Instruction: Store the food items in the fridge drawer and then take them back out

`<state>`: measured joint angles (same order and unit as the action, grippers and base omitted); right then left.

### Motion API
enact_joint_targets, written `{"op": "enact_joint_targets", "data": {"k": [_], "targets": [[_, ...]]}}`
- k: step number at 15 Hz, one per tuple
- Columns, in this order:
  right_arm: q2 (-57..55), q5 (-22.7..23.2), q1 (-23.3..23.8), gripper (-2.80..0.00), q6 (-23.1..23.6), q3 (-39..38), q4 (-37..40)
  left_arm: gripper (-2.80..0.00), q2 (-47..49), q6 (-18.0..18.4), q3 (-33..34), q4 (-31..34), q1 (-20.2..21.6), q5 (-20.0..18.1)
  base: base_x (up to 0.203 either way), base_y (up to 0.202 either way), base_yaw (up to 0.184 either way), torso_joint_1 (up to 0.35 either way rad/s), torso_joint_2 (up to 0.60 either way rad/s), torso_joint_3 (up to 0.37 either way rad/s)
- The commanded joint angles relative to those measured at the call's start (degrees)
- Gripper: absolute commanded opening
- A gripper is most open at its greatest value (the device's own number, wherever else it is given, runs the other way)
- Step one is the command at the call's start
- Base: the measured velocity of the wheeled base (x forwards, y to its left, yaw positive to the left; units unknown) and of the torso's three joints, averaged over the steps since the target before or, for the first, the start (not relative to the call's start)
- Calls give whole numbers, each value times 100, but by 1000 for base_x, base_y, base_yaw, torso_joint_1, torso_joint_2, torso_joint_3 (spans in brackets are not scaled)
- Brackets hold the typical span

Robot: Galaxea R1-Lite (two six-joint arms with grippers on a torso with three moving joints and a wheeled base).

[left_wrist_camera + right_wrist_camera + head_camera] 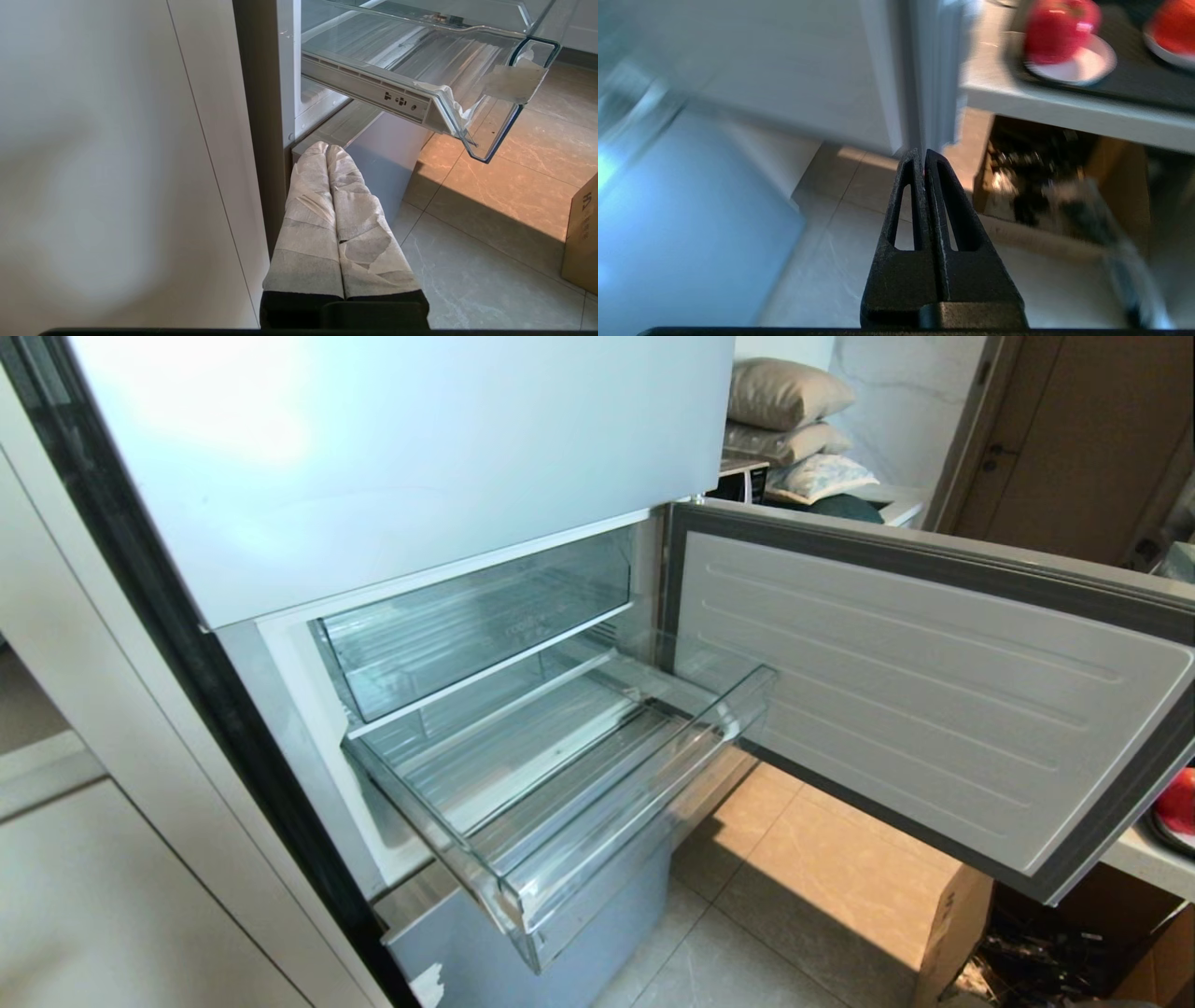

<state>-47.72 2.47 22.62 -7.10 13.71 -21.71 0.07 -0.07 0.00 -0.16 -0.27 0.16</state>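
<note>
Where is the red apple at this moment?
In the right wrist view the red apple sits on a white plate on the counter beyond the open fridge door, not in the fridge drawer.

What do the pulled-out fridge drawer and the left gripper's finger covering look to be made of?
Fridge drawer: clear, glossy hard plastic, judging by see-through walls, ribbed floor and glare. Left gripper fingers: wrapped in matte white, wrinkled tape, probably paper or cloth, over black bodies.

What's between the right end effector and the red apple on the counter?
In the right wrist view, the shut right end effector points at the open fridge door's edge; beyond it, bare counter leads to the red apple on its saucer.
</note>
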Motion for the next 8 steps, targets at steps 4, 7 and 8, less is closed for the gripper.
{"op": "enact_joint_targets", "data": {"k": [4, 7, 8], "targets": [[3131, -60, -1390, -280, 1242, -1161, 1534, -280, 2, -1, 0, -2, 0, 2, 0, 0, 0, 0, 0, 0], [3155, -89, -1646, -280, 1493, -1371, 2233, -280, 2, -1, 0, -2, 0, 2, 0, 0, 0, 0, 0, 0], [3155, -96, -1646, -280, 1439, -1371, 2233, -280, 2, -1, 0, -2, 0, 2, 0, 0, 0, 0, 0, 0]]}}
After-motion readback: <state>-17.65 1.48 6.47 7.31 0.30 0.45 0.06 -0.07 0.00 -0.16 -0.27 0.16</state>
